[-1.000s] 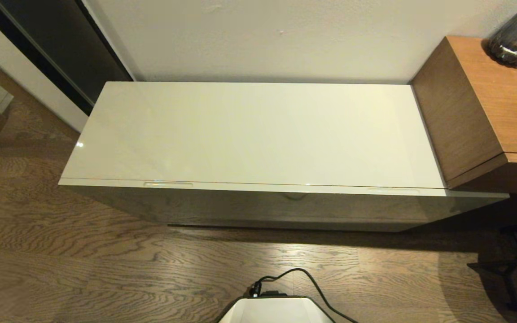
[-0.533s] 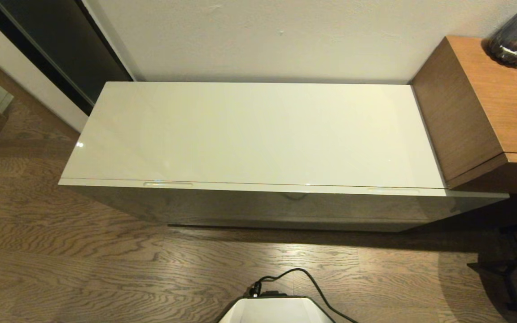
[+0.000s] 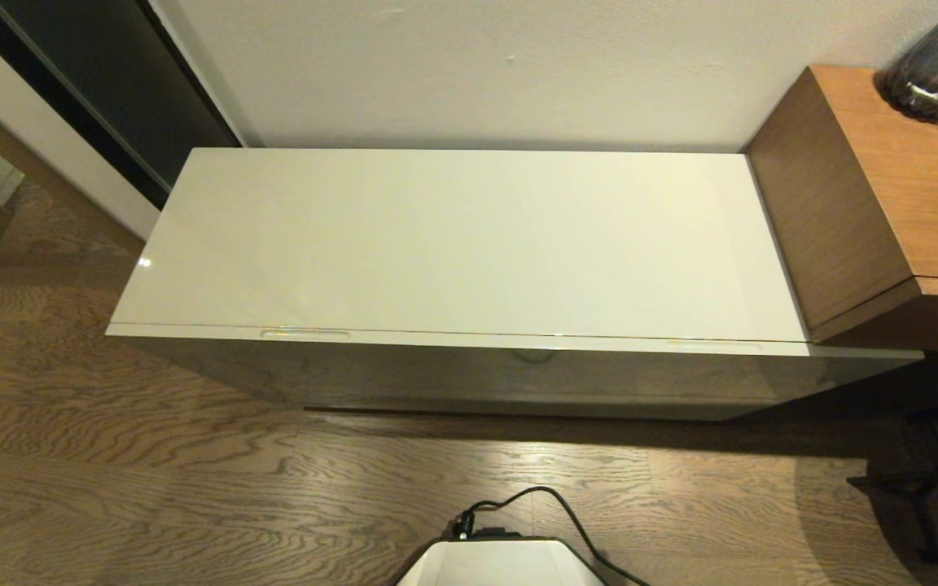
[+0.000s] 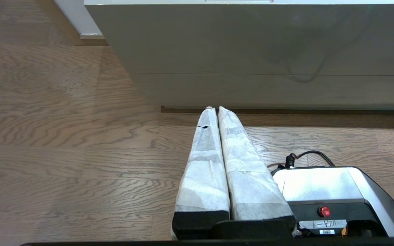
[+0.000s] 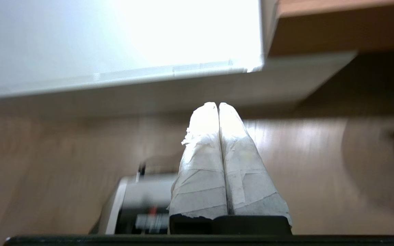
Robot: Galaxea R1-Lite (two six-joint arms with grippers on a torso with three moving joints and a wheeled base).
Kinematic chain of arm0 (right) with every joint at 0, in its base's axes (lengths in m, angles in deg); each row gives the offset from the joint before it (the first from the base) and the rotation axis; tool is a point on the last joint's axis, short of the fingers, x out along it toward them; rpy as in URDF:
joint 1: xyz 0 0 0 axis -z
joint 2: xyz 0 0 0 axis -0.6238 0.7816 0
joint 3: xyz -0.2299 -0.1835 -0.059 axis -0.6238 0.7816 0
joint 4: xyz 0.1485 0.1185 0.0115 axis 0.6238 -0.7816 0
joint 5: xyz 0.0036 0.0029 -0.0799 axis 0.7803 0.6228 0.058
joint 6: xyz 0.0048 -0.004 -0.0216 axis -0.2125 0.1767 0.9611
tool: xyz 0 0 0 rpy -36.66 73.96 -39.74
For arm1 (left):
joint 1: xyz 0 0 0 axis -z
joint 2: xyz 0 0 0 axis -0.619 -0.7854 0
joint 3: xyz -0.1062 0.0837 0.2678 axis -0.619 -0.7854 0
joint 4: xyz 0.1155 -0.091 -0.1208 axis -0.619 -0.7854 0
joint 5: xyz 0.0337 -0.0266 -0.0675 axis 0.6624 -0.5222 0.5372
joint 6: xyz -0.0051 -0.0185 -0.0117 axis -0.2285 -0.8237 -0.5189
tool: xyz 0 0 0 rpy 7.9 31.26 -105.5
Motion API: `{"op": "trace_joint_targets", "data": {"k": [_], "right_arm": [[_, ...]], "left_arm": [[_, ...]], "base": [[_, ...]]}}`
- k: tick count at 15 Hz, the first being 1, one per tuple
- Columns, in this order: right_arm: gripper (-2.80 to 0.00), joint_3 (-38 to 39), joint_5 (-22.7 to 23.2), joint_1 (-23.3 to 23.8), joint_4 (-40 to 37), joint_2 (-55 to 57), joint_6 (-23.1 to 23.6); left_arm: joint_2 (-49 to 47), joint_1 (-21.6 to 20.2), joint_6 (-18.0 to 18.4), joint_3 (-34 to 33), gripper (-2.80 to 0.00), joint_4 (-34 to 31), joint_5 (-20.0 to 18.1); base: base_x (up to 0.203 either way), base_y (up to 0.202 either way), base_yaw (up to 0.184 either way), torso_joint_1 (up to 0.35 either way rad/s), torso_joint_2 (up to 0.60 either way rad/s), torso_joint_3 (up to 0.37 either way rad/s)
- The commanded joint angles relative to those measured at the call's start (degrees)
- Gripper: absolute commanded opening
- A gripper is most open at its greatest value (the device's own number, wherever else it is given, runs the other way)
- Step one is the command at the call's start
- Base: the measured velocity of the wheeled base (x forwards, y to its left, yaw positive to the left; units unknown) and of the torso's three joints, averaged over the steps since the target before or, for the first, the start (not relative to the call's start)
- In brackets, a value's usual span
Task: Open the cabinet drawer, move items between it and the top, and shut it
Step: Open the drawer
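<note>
We see the glossy cream-white rectangular cabinet top point(image 3: 461, 240) above a glossy grey-beige flat drawer front point(image 3: 518, 378). Our left gripper point(image 4: 214, 109) and right gripper point(image 5: 216, 104) are wrapped in white, creased tape over black bases. The plank floor point(image 3: 151, 488) shows grey-brown wavy wood grain; the taller wooden unit point(image 3: 892, 187) is warm orange-brown.

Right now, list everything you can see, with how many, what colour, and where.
top: one, glossy cream-white, low cabinet against the wall.
cabinet drawer: one, grey-beige front, shut, under the top.
wooden unit: one, brown, right of the cabinet.
vase: one, dark ribbed glass, on the wooden unit.
floor: brown wood grain.
cable: one, black, on the base.
base: one, white, bottom centre.
left claw: one, white-wrapped, low before the cabinet.
right claw: one, white-wrapped, near the cabinet's right end.
</note>
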Motion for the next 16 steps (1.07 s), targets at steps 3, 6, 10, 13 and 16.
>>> {"op": "trace_joint_targets", "data": {"k": [3,6,10,13,16], "right_arm": [[-2.8,-9.24,1.48,-0.34,-3.98,31.55,-0.23],[-2.8,-17.31,1.66,-0.39,-7.3,44.94,-0.19],[-2.8,-21.23,1.62,-0.96,-8.5,55.41,-0.78],[-2.8,-22.92,1.24,-1.2,-5.15,61.43,-2.3],[-2.8,-26.5,0.74,-2.07,-4.2,65.49,-4.85]], "left_arm": [[-0.07,-0.01,0.01,-0.01,-2.8,0.02,0.0],[-0.07,-0.01,-0.06,-0.01,-2.8,0.02,0.0],[-0.15,-0.01,0.02,-0.01,-2.8,0.02,0.0],[-0.07,-0.01,0.02,-0.01,-2.8,0.02,0.0],[-0.07,-0.01,0.02,-0.01,-2.8,0.02,0.0]], "base": [[0.0,0.0,0.0,0.0,0.0,0.0],[0.0,0.0,0.0,0.0,0.0,0.0],[0.0,0.0,0.0,0.0,0.0,0.0],[0.0,0.0,0.0,0.0,0.0,0.0],[0.0,0.0,0.0,0.0,0.0,0.0]]}}
